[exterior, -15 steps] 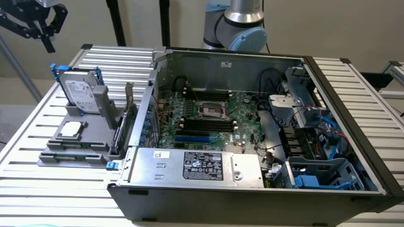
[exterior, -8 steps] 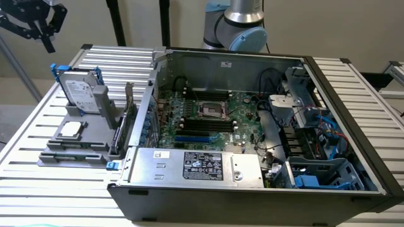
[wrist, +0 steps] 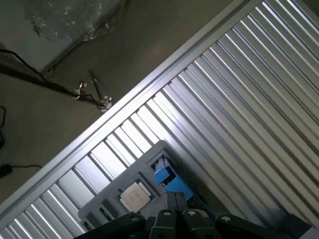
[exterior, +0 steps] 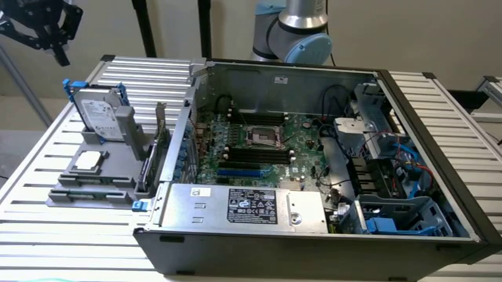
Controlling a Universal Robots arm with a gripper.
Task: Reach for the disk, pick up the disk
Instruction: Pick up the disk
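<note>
In the exterior view the gripper [exterior: 41, 35] hangs high toward that view's left, fingers closed together and empty, well apart from the disk [exterior: 102, 114]. The disk stands upright in a grey holder [exterior: 94, 189], probably so its top edge stays graspable. In the wrist view its blue carrier bracket [wrist: 164, 175] sits just beside a square chip [wrist: 134, 195].

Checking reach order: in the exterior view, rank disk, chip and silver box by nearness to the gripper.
1. Disk, standing upright, closest to the gripper.
2. Chip, flat on the grey holder.
3. Silver box, inside the case.
</note>
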